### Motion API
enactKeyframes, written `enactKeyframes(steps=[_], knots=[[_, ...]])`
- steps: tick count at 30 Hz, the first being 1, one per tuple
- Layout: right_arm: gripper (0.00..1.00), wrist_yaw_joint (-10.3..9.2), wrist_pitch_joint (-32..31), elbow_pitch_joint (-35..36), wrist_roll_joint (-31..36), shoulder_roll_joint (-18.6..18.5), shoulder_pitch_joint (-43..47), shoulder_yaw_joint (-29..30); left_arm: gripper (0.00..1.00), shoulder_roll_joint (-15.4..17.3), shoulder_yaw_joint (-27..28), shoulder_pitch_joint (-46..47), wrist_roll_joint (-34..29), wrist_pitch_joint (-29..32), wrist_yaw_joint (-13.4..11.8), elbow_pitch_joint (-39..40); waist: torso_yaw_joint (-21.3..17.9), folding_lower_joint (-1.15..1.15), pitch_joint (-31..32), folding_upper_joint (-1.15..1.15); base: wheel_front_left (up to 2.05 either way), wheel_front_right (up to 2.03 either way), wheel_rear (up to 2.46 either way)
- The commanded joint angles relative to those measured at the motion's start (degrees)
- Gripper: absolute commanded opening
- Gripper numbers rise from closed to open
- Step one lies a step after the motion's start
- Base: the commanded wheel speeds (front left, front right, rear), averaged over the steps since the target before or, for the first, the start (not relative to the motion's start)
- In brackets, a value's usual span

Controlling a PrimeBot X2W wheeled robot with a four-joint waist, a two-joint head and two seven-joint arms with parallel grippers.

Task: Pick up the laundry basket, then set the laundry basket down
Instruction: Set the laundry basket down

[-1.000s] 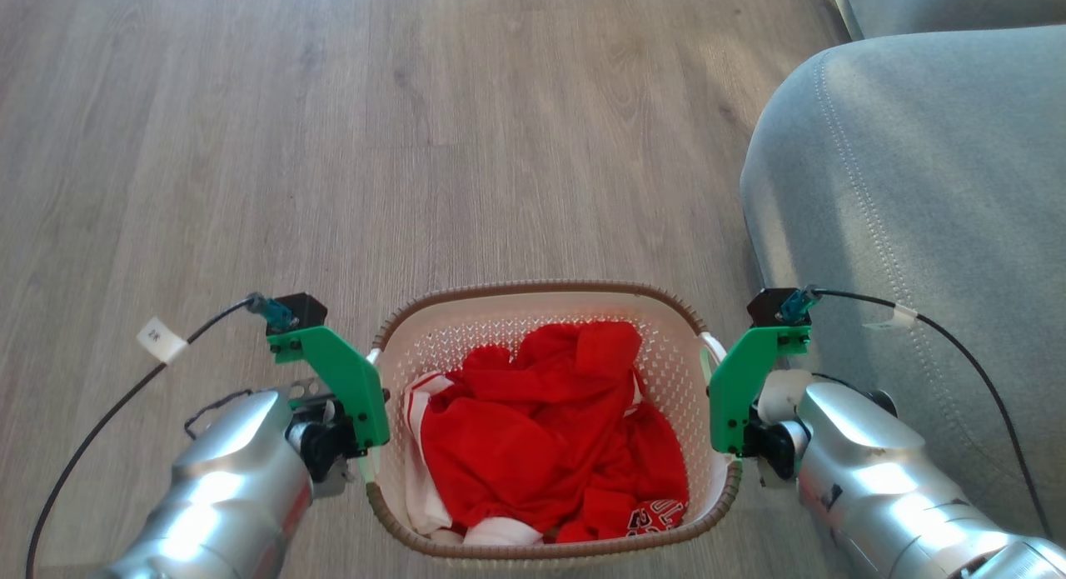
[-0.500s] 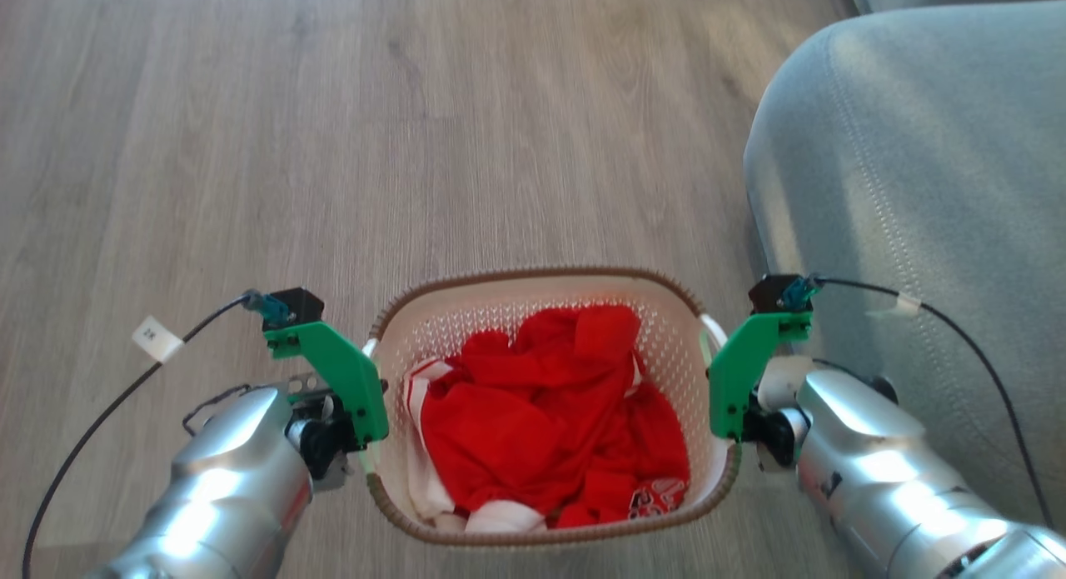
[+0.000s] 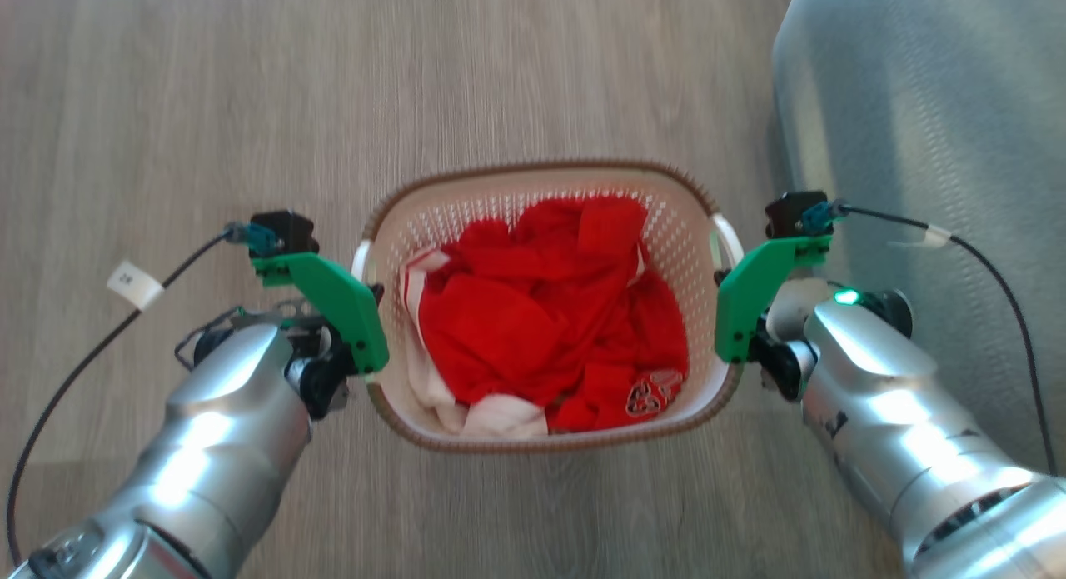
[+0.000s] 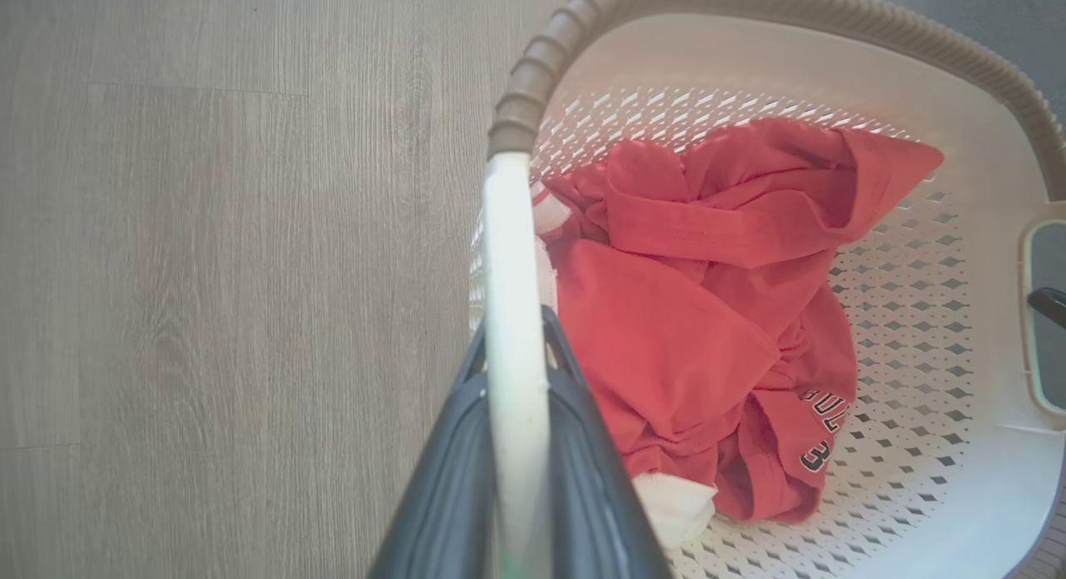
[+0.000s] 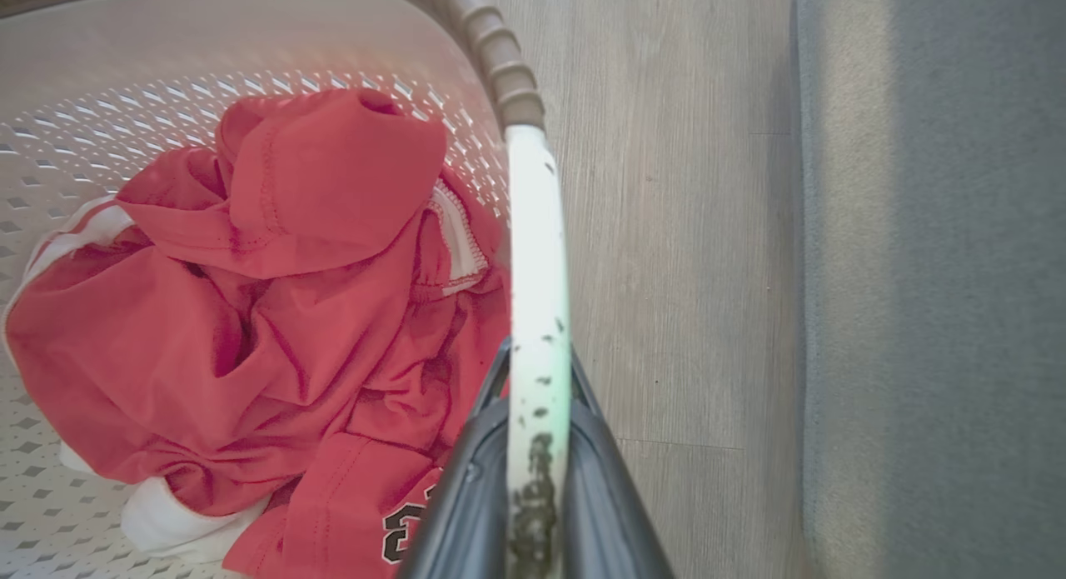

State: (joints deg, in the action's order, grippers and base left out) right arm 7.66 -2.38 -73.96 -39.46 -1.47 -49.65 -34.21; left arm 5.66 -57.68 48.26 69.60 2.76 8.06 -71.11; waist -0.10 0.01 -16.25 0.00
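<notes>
Now the laundry basket point(image 3: 541, 167) is held on both sides

Right between the two arms is the laundry basket. It is white with little holes and a brown rim. A red shirt point(image 3: 533, 312) lies bunched up inside it. Under it is the wood floor point(image 3: 500, 54). A grey sofa point(image 3: 916, 104) stands near its right side and does not touch it.

The left end effector point(image 4: 516, 333) is squeezed narrow on the left handle point(image 4: 510, 246). The thin white handle runs between its two dark fingers. The right end effector point(image 5: 540, 350) pinches the right handle point(image 5: 537, 229) the same way. So both have a tight hold.

I think the grabbing part is done, and this is the lifting or carrying part. I cannot tell if the bottom of the basket is on the floor or up in the air.

Next, the basket has to sit down on the floor. Both arms should go down together at the same speed. Then the basket stays flat and the shirt does not tip out. The fingers should open only when the basket sits flat.
</notes>
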Motion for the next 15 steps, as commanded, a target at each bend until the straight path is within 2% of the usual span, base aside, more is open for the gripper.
enactKeyframes(steps=[1,15], knots=[[0.0,-0.17,0.77,0.01,0.62,-1.41,-1.4,0.07,0.0,4.33,1.2,3.79,-0.19,-1.29,-0.57,-0.49,0.32,-0.01,-2.56,0.0,0.0,0.0,0.0],[0.0,-0.17,5.7,0.0,12.51,-1.62,-7.24,9.87,0.0,4.52,0.1,9.93,-1.59,-8.72,-0.57,0.83,1.37,-0.01,-17.64,0.0,0.0,0.0,0.0]])
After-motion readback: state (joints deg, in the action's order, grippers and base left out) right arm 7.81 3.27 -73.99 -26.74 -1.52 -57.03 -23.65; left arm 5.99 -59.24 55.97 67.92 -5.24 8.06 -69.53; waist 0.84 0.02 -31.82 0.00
